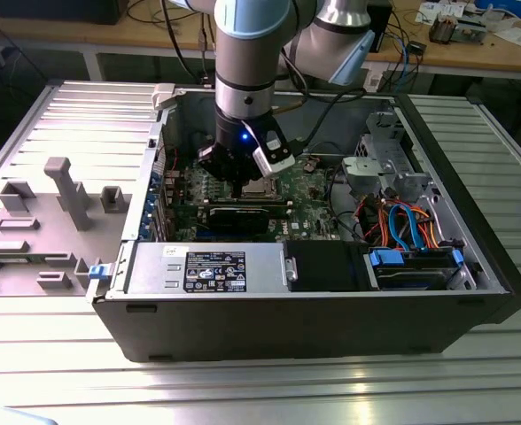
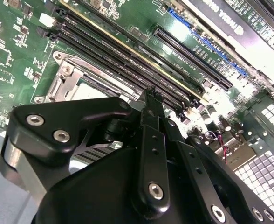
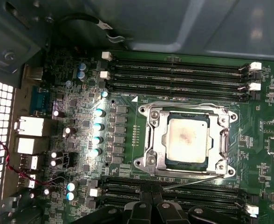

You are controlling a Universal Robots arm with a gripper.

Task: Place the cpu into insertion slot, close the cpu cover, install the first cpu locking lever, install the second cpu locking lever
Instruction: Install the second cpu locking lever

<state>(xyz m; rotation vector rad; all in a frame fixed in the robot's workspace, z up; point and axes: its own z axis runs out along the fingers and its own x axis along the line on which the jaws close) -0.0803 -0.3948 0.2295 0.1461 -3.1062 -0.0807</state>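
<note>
The cpu (image 3: 187, 138), a pale silver square, lies flat in the insertion slot (image 3: 149, 161) on the green board. The cpu cover (image 3: 158, 140) is down around it as a silver frame. One thin locking lever (image 3: 183, 105) runs along one side of the cover. A second lever (image 3: 193, 182) slants off the opposite side, its end near my fingertips. My gripper (image 3: 152, 198) hangs just beside that side of the socket, its black fingers (image 2: 148, 107) drawn together. In the exterior view the gripper (image 1: 241, 177) sits low inside the case over the socket (image 1: 262, 189).
Long memory slots (image 3: 179, 74) flank the socket on both sides. A long black card (image 1: 243, 215) lies nearer the exterior view's front, with the power supply (image 1: 207, 266) in front of it. Cables and drive bays (image 1: 402, 221) fill the exterior view's right. A grey fixture (image 1: 66, 190) stands outside the case.
</note>
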